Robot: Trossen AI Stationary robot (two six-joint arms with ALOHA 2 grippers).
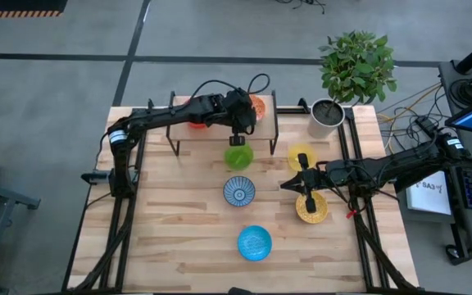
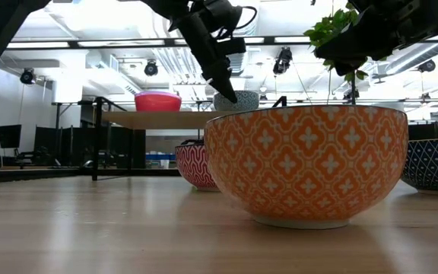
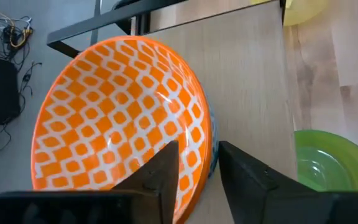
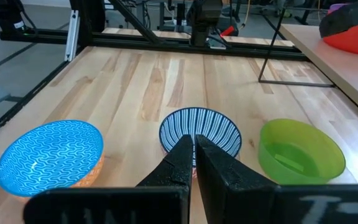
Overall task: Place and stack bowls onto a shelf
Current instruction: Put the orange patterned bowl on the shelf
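The shelf (image 1: 185,105) stands at the table's far edge. My left gripper (image 1: 240,124) reaches over it, opening on the orange bowl (image 1: 257,106), which sits on the top board (image 3: 247,74). A red-orange bowl (image 1: 197,124) rests on the board too, half under the arm. On the table stand the green (image 1: 238,156), blue-white patterned (image 1: 238,192), light blue (image 1: 254,242), yellow (image 1: 301,155) and gold (image 1: 311,208) bowls. My right gripper (image 1: 288,185) hovers shut between the patterned and gold bowls and touches nothing. No purple bowl shows. My left gripper has let go of the orange bowl's rim (image 3: 205,146) on the side toward the table's near edge. One finger (image 3: 160,177) is inside the bowl and the other (image 3: 247,183) outside. The fingers come from above, pointing down. The bowl's underside rests on the shelf's board.
A potted plant (image 1: 334,102) stands at the far right corner beside the shelf. Black frame rails (image 1: 357,176) run along both table sides. Open wood lies on the table's left half (image 1: 170,213). Cables and a keyboard sit off the right edge.
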